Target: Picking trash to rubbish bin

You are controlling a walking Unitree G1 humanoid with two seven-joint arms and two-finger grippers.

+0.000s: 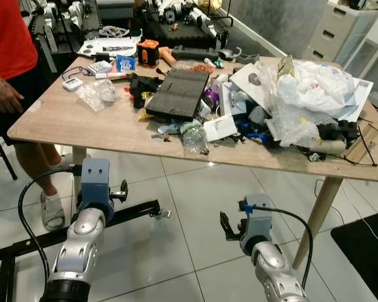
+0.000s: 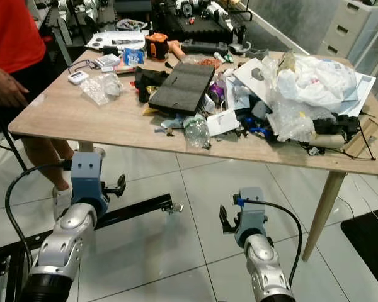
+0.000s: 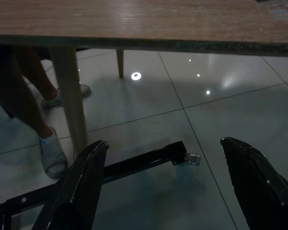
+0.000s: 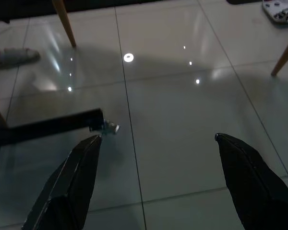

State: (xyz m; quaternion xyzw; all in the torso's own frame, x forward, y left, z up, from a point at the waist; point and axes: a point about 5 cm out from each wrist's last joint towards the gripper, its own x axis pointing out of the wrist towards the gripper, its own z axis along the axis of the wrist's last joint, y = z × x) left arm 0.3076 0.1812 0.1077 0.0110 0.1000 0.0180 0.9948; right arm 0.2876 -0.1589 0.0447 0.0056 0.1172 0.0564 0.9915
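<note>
A wooden table (image 1: 82,126) carries a heap of clutter. A crushed clear plastic bottle (image 1: 193,136) lies near its front edge, crumpled white plastic bags (image 1: 315,85) are piled at the right, and a clear wrapper (image 1: 96,94) sits at the left. A black foam pad (image 1: 179,91) lies in the middle. Both arms are held low, below the table's front edge. My left gripper (image 3: 163,143) is open over the tiled floor, and so is my right gripper (image 4: 157,139); neither holds anything.
A person in a red shirt (image 1: 6,44) stands at the table's left end, feet in white slippers (image 3: 53,155). A black metal frame (image 1: 132,211) lies on the floor by the table's front. A slanted table leg (image 1: 318,211) stands at right; drawers (image 1: 334,28) are behind.
</note>
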